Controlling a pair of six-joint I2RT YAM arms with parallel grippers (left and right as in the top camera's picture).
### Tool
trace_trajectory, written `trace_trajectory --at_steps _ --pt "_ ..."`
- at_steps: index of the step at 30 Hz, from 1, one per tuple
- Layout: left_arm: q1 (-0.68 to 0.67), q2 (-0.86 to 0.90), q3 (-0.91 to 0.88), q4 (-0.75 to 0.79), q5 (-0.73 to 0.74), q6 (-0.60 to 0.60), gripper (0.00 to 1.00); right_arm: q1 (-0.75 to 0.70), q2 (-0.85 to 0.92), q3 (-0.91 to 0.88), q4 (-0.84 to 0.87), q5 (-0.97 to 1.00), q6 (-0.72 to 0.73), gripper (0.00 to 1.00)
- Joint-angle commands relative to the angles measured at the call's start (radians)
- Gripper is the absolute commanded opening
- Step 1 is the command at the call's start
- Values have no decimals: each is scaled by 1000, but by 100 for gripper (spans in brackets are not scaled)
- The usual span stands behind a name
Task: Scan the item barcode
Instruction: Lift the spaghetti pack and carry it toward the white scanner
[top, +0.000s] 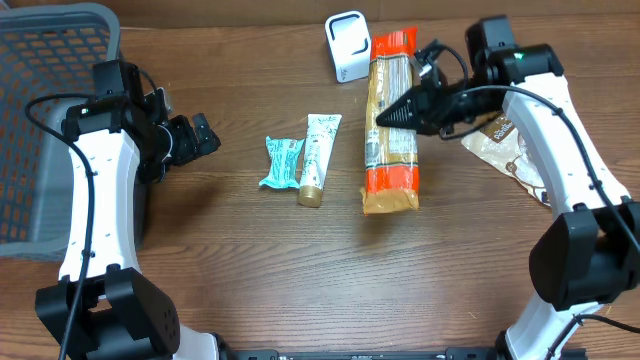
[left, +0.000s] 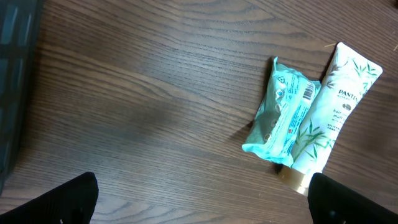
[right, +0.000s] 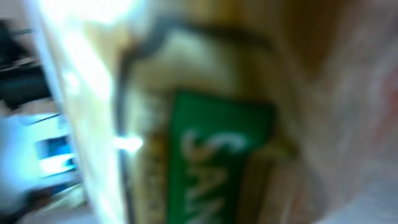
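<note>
The right arm reaches in from 3 o'clock, its end effector (top: 392, 116) pinching the right edge of the long pasta packet (top: 392, 160). The packet's long axis runs from 12 to 6 o'clock, with the far end beside the white scanner (top: 347, 45). The left end effector (top: 202, 138) hovers with fingers spread wide. Only the right wrist view shows the packet's green label (right: 217, 155), blurred.

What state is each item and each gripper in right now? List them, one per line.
spaghetti packet: pinched in the right jaws.
right gripper: shut on the packet.
left gripper: jaws open, holding nothing.
tube: lying flat, cap on.
teal pouch: lying flat, touching the tube.
scanner: standing upright, untouched.
</note>
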Motion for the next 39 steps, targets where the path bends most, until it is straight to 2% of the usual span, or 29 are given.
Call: trace_trajectory --at_steps 1,3,6,8,12,14,20,27,33,39 --pt "-7 5 15 3 -2 19 100 79 -37 208 30 374 85 3" --pt "-7 5 15 3 -2 19 100 137 -37 263 70 668 58 4" --pt "-7 5 15 3 -2 19 100 219 -26 261 215 1007 -70 4" --pt "-6 5 15 3 -2 19 100 264 1 261 319 1140 -187 4" --pt "-7 5 15 3 -2 19 100 320 72 261 480 1188 -576 4" --pt "-6 5 15 3 -2 19 100 328 119 261 590 1234 -667 4" --pt "-6 5 15 3 -2 19 100 324 232 261 861 1262 -751 4" --pt "-7 5 15 3 -2 19 100 323 360 261 1118 1262 -982 4" --pt "-7 5 15 3 -2 19 100 324 427 261 1236 1268 -1038 4" --pt "-7 5 15 3 -2 19 100 326 463 261 1272 1247 -1041 4"
